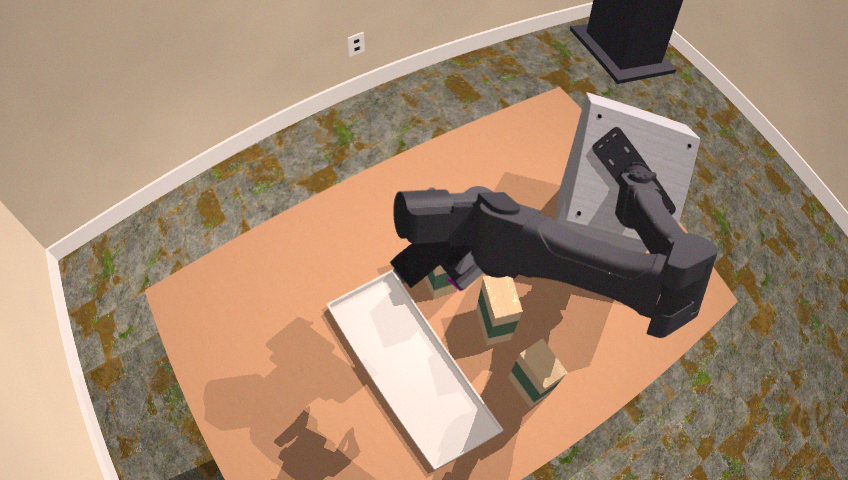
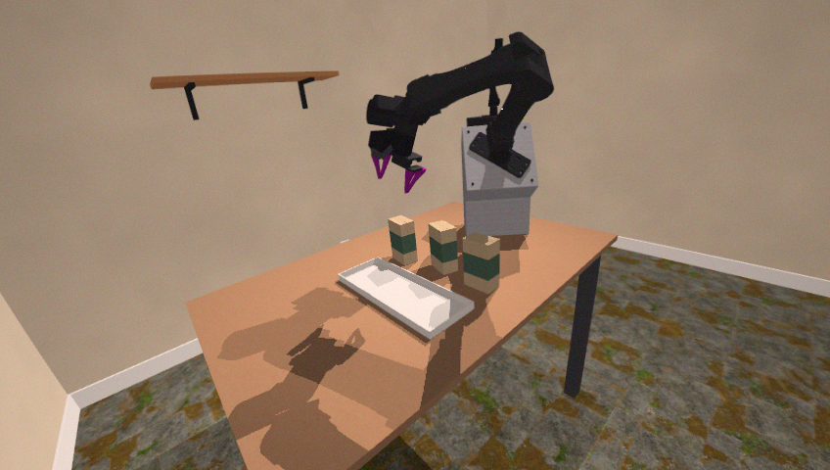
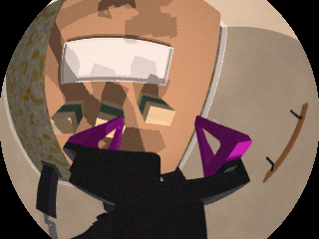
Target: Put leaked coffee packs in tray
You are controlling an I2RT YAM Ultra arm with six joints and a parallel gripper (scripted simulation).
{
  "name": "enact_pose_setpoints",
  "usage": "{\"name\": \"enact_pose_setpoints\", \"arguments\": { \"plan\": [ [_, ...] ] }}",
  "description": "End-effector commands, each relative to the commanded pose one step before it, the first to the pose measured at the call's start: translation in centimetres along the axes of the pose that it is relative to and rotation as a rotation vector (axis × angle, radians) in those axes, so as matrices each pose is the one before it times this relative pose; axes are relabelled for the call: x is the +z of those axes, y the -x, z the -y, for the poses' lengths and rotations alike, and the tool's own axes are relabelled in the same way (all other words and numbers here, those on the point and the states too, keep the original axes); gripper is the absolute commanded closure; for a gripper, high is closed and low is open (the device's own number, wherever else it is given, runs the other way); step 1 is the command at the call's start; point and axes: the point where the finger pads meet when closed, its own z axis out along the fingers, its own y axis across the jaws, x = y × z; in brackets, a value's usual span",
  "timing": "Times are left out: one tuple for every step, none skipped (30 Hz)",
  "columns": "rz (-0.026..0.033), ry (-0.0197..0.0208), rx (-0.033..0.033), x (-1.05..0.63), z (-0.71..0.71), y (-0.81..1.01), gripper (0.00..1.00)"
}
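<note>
Three coffee packs, beige with a green band, stand upright in a row beside the tray. The far pack (image 1: 439, 284) (image 2: 402, 240) (image 3: 159, 115) is partly hidden under my gripper in the top view. The middle pack (image 1: 499, 309) (image 2: 443, 247) and the near pack (image 1: 538, 371) (image 2: 482, 262) stand free. The white tray (image 1: 410, 368) (image 2: 407, 294) (image 3: 116, 60) holds nothing. My gripper (image 2: 393, 181) (image 3: 159, 119) has purple fingers. It is open and empty, pointing down, high above the far pack.
The packs and tray are on an orange-brown table (image 1: 238, 297) (image 2: 279, 360). The arm's grey base block (image 1: 660, 142) (image 2: 494, 204) stands at the table's back edge behind the packs. A wall shelf (image 2: 244, 78) hangs high on the left.
</note>
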Motion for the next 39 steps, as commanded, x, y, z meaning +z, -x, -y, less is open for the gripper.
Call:
{"name": "enact_pose_setpoints", "arguments": {
  "plan": [
    [0.00173,0.01209,0.20638,-0.081,1.051,0.066,0.0],
    [-0.00441,0.00579,0.03272,0.189,0.105,-0.116,0.0],
    [-0.00509,0.00635,0.03674,0.211,0.122,-0.127,0.0],
    [-0.00519,0.00614,0.03647,0.208,0.126,-0.122,0.0],
    [-0.00514,0.00578,0.03522,0.2,0.126,-0.114,0.0],
    [-0.00054,0.00059,0.00365,0.021,0.014,-0.011,0.0],
    [0.0,0.0,0.0,0.0,0.0,0.0,0.0],
    [0.0,0.0,0.0,0.0,0.0,0.0,0.0],
    [-0.01672,0.0169,0.10921,0.614,0.402,-0.346,0.0],
    [-0.00056,0.00052,0.00353,0.02,0.014,-0.01,0.0],
    [-0.00903,0.00809,0.05632,0.312,0.228,-0.155,0.0],
    [-0.0052,0.00438,0.03171,0.175,0.134,-0.08,0.0],
    [-0.00409,0.00331,0.02468,0.135,0.106,-0.059,0.0],
    [-0.00706,0.00545,0.04196,0.229,0.183,-0.097,0.0],
    [-0.00579,0.00424,0.0339,0.184,0.151,-0.073,0.0],
    [-0.00625,0.00434,0.03612,0.195,0.164,-0.072,0.0],
    [-0.00635,0.00418,0.03624,0.194,0.168,-0.067,0.0],
    [-0.00638,0.00398,0.03597,0.191,0.169,-0.061,0.0],
    [-0.00655,0.00386,0.03653,0.193,0.174,-0.057,0.0],
    [-0.00032,0.00019,0.0018,0.009,0.009,-0.002,0.0],
    [-0.012,0.00651,0.06603,0.347,0.319,-0.093,0.0],
    [-0.00658,0.00328,0.03575,0.186,0.176,-0.039,0.0],
    [-0.00122,0.00059,0.00662,0.034,0.033,-0.006,0.0],
    [0.0,0.0,0.0,0.0,0.0,0.0,0.0],
    [0.0,0.0,0.0,0.0,0.0,0.0,0.0],
    [-0.01585,0.00932,0.10106,0.545,0.512,0.011,0.0],
    [-0.00768,0.0028,0.04005,0.203,0.205,-0.023,0.0],
    [-0.00639,0.00216,0.03322,0.167,0.171,-0.013,0.0],
    [-0.00566,0.00178,0.02933,0.147,0.152,-0.006,0.0],
    [-0.00734,0.00219,0.03832,0.191,0.199,0.0,0.0],
    [-0.00664,0.00181,0.03459,0.171,0.18,0.006,0.0],
    [-0.00486,0.00122,0.02526,0.124,0.131,0.009,0.0],
    [-0.00979,0.00133,0.04562,0.214,0.244,-0.02,0.0],
    [-0.00779,0.00085,0.03639,0.17,0.195,-0.007,0.0],
    [-0.00329,0.0003,0.01537,0.071,0.082,0.0,0.0],
    [-0.00953,0.00245,0.05461,0.272,0.272,0.093,0.0],
    [-0.00537,0.00121,0.03066,0.151,0.151,0.06,0.0],
    [-0.00791,0.00085,0.04127,0.196,0.211,0.055,0.0],
    [-0.00704,0.00057,0.03678,0.173,0.186,0.057,0.0]
  ]
}}
